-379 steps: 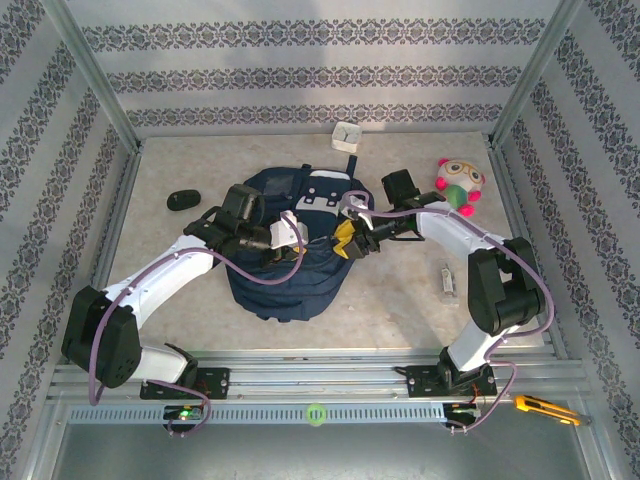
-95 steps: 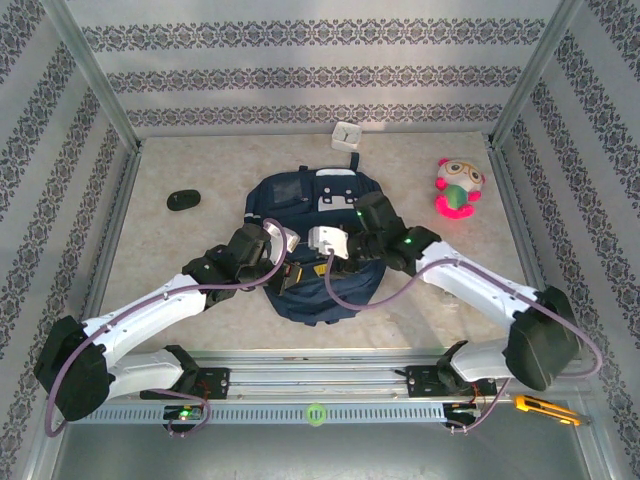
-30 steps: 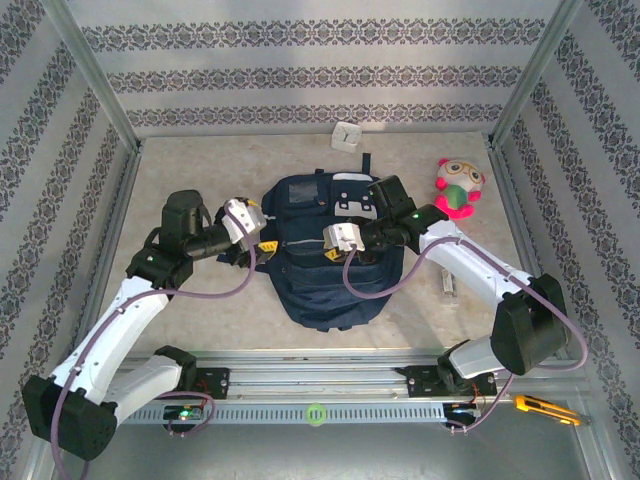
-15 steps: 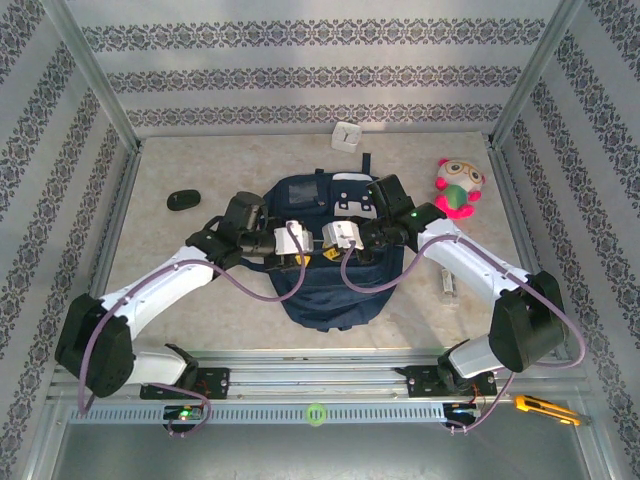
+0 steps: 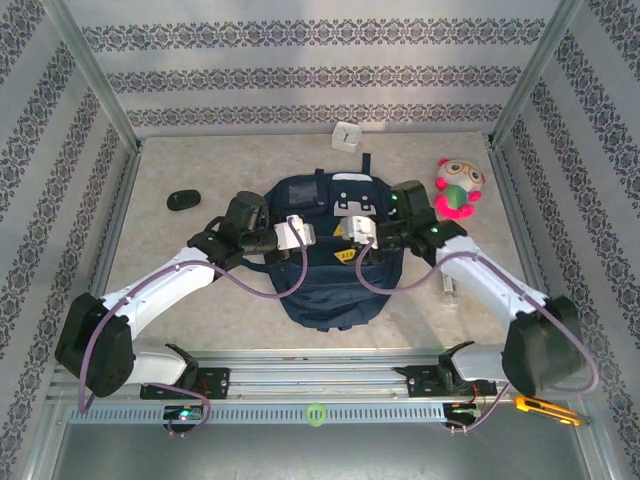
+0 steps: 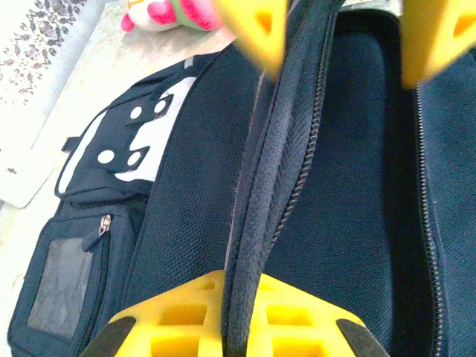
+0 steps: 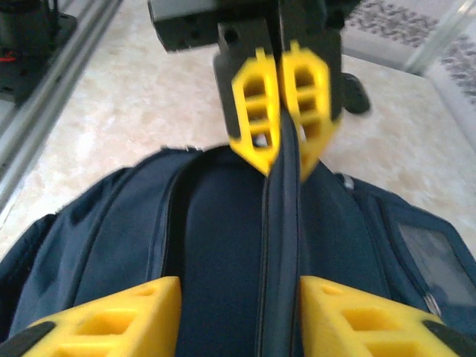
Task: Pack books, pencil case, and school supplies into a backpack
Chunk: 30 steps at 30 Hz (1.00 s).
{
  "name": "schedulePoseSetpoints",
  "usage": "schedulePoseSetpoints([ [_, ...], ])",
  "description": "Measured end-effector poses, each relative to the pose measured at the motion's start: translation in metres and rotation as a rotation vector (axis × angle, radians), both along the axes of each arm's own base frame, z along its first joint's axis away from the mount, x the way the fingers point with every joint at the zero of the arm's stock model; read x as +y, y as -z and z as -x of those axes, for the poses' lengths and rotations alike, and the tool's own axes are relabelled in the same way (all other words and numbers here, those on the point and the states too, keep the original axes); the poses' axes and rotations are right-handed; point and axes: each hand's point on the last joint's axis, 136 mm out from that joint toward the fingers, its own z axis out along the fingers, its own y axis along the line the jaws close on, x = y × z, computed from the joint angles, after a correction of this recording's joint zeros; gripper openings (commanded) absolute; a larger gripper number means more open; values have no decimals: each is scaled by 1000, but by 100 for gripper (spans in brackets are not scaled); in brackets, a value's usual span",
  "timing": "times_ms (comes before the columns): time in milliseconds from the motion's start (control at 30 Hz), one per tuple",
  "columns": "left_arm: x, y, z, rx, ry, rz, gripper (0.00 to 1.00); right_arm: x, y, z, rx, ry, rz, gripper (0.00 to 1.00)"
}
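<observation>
- Utility knife [image 5: 541, 405], yellow: lower right corner, by the front rail.
- Backpack [image 5: 322, 290], navy: centre of frame, lying flat on the table, with one zipped fabric edge standing up as a ridge.
- Left gripper [image 5: 318, 240]: centre, over the backpack's upper half, yellow fingers pinched tight on that ridge.
- Right gripper [image 5: 343, 246]: just right of it and facing it, jaws apart, straddling the same ridge.
- Black oval object [image 5: 182, 200]: left of the backpack, apart.
- Plush toy [image 5: 456, 188]: upper right.
- Clock, pale, boxy: top centre, at the far wall, well apart from the backpack.
</observation>
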Motion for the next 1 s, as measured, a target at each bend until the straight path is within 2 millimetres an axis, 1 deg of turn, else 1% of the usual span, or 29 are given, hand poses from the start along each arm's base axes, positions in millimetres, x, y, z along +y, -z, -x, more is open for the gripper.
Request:
schedulePoseSetpoints([
  [133,2,0,-1,8,-11,6,0,-27,16,-1,48,131,-26,48],
  [200,2,0,-1,14,-14,9,0,-36,24,-1,74,177,-38,46],
  [267,2,0,-1,19,-20,11,0,-41,28,-4,93,210,-52,43],
  [300,2,0,-1,20,-23,12,0,-43,29,-5,97,222,-60,39],
  [333,2,0,-2,23,-26,13,0,-43,29,-7,95,227,-66,34],
  [367,3,0,-2,26,-31,15,0,-44,28,-8,96,235,-72,25],
  [400,4,0,-3,28,-36,17,0,-44,26,-10,90,238,-79,8],
  [433,6,-1,-4,28,-45,18,0,-44,25,-12,86,241,-87,0],
  [533,10,-3,-5,25,-69,11,0,-40,23,-16,91,232,-105,0],
  [633,21,-4,-3,26,-106,-7,5,-28,23,-16,98,192,-107,0],
  [667,26,-4,-1,28,-117,-11,8,-23,23,-16,98,176,-107,0],
  [700,32,-4,0,30,-135,-19,13,-18,23,-16,98,161,-106,0],
  [733,39,-4,2,31,-153,-27,22,-11,23,-18,100,143,-106,0],
  [800,52,-7,6,27,-196,-40,49,-1,24,-22,103,118,-105,0],
  [833,58,-9,8,21,-214,-45,61,4,25,-25,106,109,-103,0],
  [867,62,-14,12,19,-228,-41,67,8,26,-29,110,102,-102,0],
  [933,67,-24,18,20,-243,-19,72,14,27,-38,118,95,-98,0],
  [1000,68,-35,23,25,-247,0,73,20,27,-45,116,86,-97,0],
])
